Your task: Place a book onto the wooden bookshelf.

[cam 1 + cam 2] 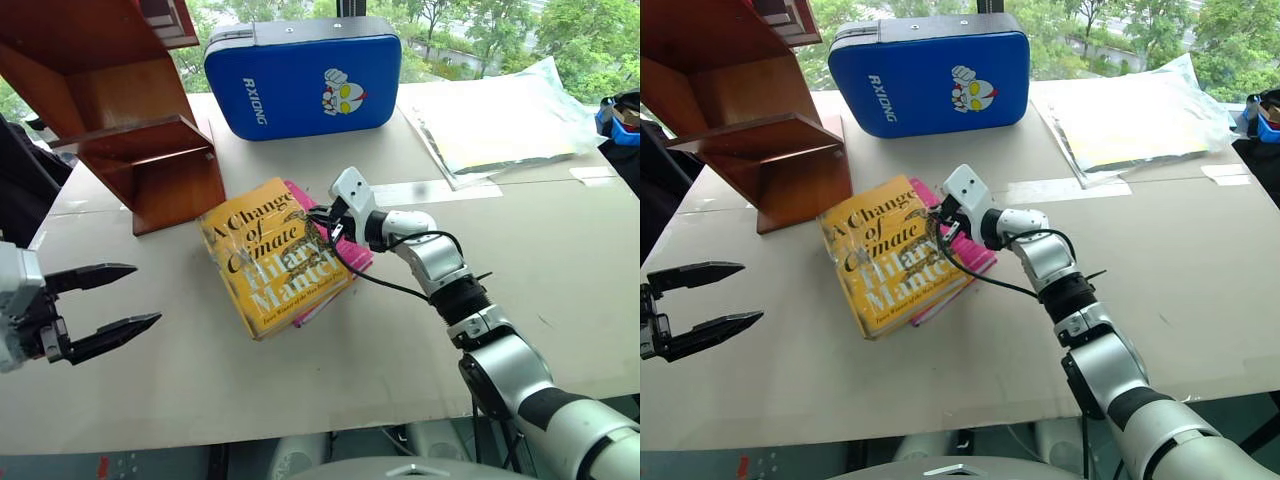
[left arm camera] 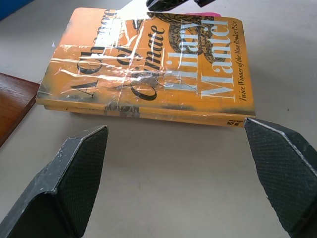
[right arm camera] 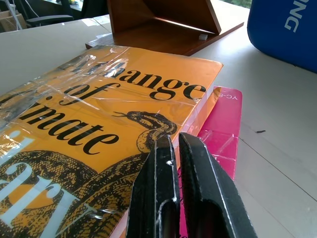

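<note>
The yellow-orange book (image 1: 262, 262) lies flat on the table, partly on top of a thinner pink book (image 3: 224, 123). My right gripper (image 1: 318, 224) is shut, its tips resting at the book's right edge over the cover; nothing shows between the fingers (image 3: 194, 163). The left gripper (image 1: 146, 294) hovers open to the left of the book, its jaws wide and facing the book's spine side (image 2: 148, 106). Behind the book, at the table's back left, stands the reddish-brown wooden bookshelf (image 1: 150, 150) with slanted boards.
A blue padded case (image 1: 300, 85) stands upright at the back centre. A clear plastic sleeve with papers (image 1: 500, 120) lies at the back right. The beige table (image 1: 560, 260) has its front edge close to me.
</note>
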